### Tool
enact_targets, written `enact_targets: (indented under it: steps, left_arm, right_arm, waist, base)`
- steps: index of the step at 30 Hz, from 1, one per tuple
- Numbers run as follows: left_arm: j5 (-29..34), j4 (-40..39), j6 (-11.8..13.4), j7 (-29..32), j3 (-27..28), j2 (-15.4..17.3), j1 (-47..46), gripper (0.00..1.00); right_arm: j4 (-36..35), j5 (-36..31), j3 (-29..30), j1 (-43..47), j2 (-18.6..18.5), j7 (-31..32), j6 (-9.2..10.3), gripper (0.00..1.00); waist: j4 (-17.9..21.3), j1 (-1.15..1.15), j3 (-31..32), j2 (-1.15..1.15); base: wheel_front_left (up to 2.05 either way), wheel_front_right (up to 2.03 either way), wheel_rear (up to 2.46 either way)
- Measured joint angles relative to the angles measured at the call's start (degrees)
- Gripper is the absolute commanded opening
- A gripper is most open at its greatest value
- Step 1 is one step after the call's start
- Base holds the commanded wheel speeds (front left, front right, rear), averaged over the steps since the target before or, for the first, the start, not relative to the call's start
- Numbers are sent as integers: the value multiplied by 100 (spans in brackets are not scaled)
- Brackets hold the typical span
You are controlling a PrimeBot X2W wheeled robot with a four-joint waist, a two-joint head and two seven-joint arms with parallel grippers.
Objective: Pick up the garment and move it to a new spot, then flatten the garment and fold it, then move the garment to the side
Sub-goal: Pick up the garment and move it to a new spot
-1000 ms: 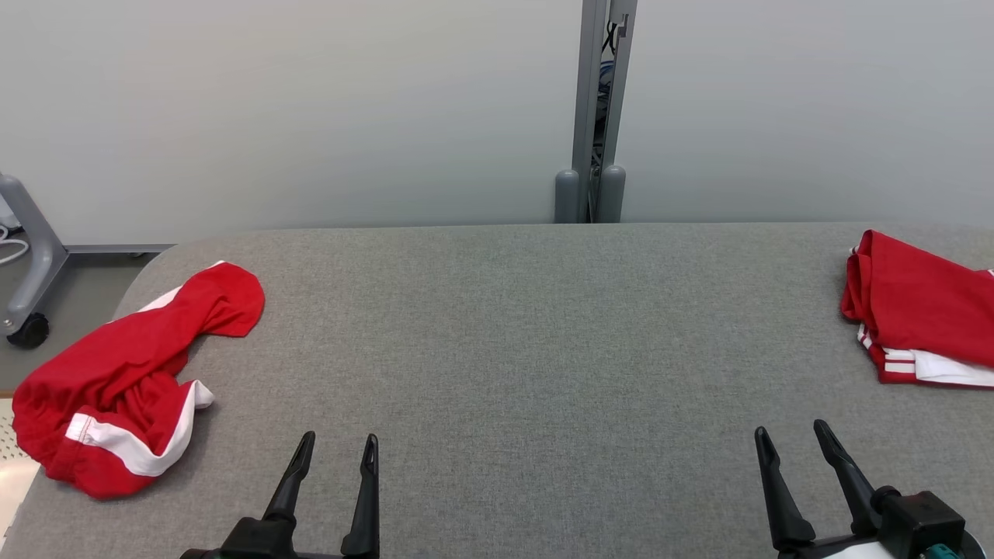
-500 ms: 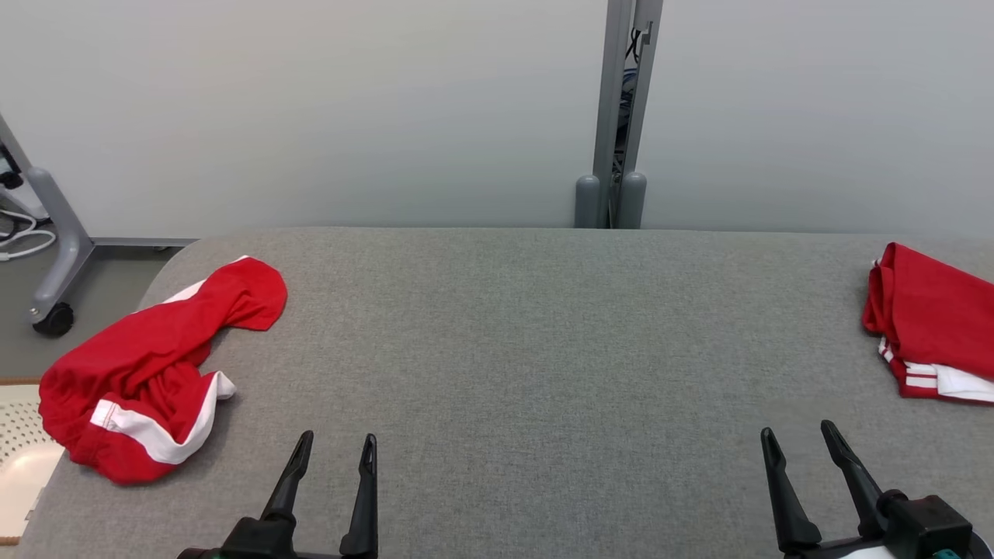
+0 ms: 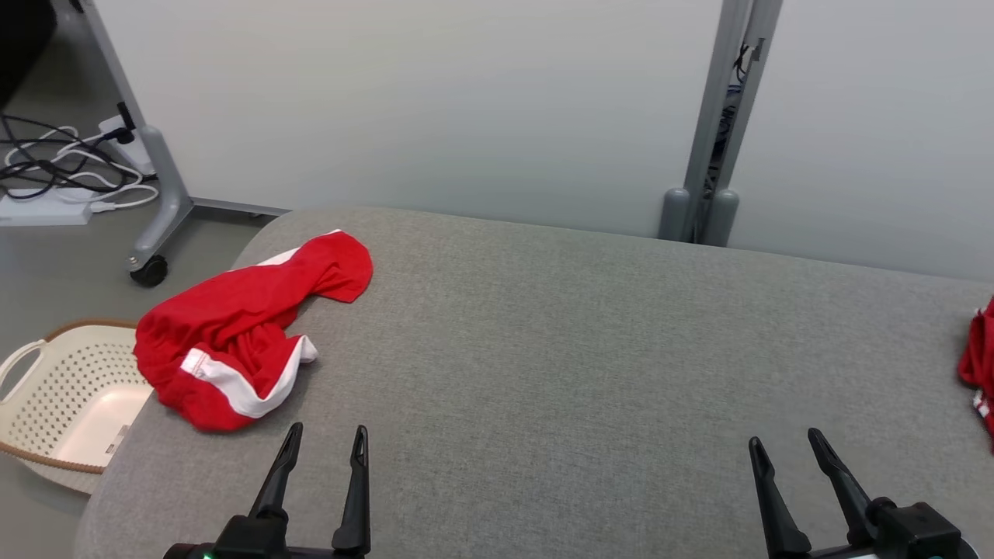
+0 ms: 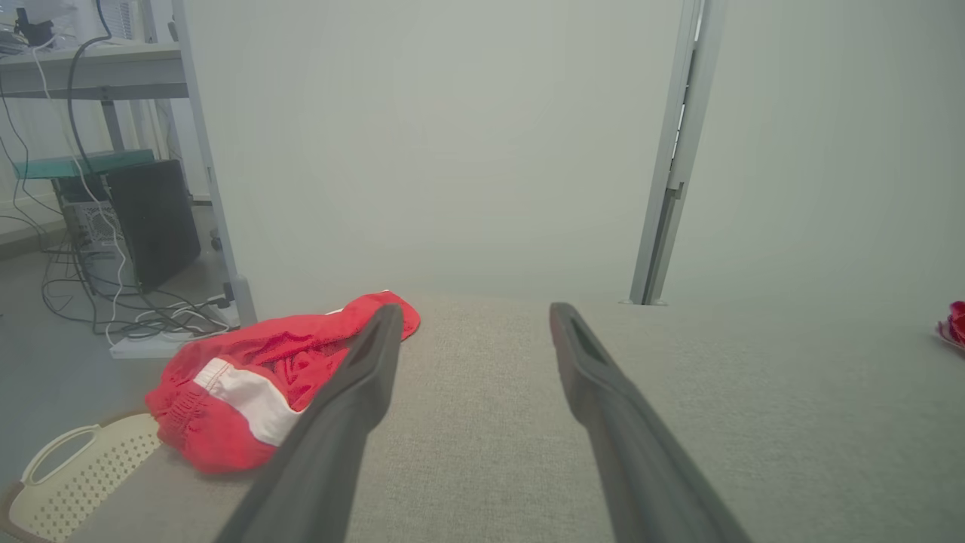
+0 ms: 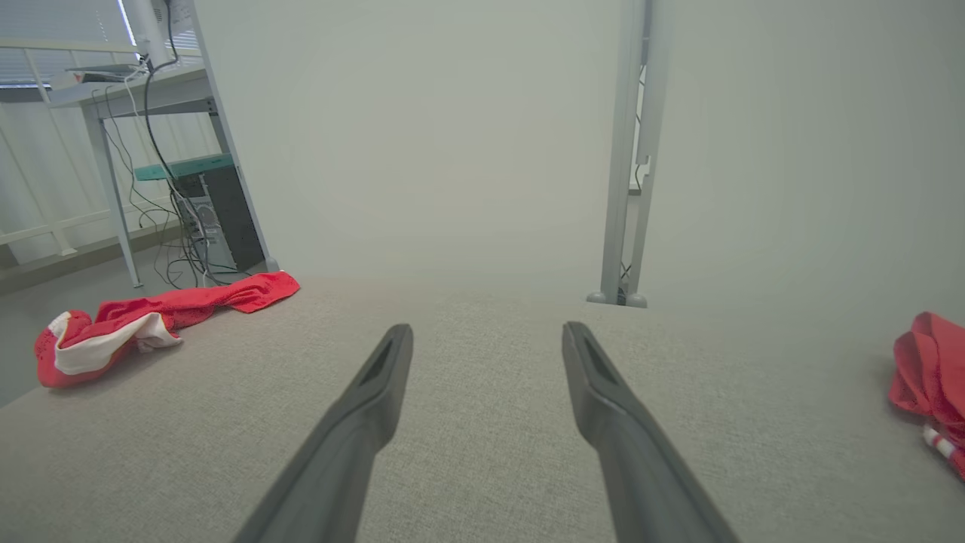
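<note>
A crumpled red garment (image 3: 241,338) with white stripes lies at the left end of the grey table (image 3: 543,349), partly over the edge. It also appears in the left wrist view, garment (image 4: 249,385), and in the right wrist view, garment (image 5: 151,320). My left gripper (image 3: 324,442) hovers open over the table's near edge, just right of and nearer than the garment, empty. My right gripper (image 3: 784,450) stands open and empty at the lower right, far from it. Their fingers frame bare table in the wrist views: left gripper (image 4: 471,320), right gripper (image 5: 486,335).
A second red and white garment (image 3: 978,365) lies folded at the table's right edge. A cream perforated basket (image 3: 54,396) sits on the floor left of the table. A wheeled stand leg (image 3: 159,210) and cables (image 3: 54,171) are behind it. A grey post (image 3: 722,116) rises against the wall.
The head camera has turned left: the whole picture shifted right, bringing the basket and cables into view and pushing the folded garment to the edge. Both grippers stay open; the garments have not moved.
</note>
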State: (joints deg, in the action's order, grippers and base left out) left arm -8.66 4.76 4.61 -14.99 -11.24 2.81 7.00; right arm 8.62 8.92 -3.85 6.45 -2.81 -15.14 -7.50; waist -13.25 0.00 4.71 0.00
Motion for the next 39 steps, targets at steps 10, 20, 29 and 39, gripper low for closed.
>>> enact_targets:
  steps: [10, 20, 29, 39]
  left_arm:
    - [54, -22, -26, 0, 70, 1, 67, 100]
    - [189, -132, 10, 0, 126, 2, 82, 100]
    - [86, -236, 136, 0, 190, 1, 101, 100]
    - [-191, -185, 198, 0, 180, 1, 88, 100]
  right_arm:
    - [-14, 11, -124, 1, 2, 0, 0, 100]
    - [-40, 22, -169, 1, 2, 0, 0, 100]
    - [-8, 19, -261, -121, 3, -1, 0, 100]
    - [19, -42, -221, -111, 2, 0, 0, 100]
  waist:
    - [-746, 0, -15, 0]
    - [-1277, 0, -71, 0]
    - [-1440, 0, -182, 0]
    - [-1486, 0, -249, 0]
  base:
    - [0, 0, 0]
    - [0, 0, 0]
    - [0, 0, 0]
    - [0, 0, 0]
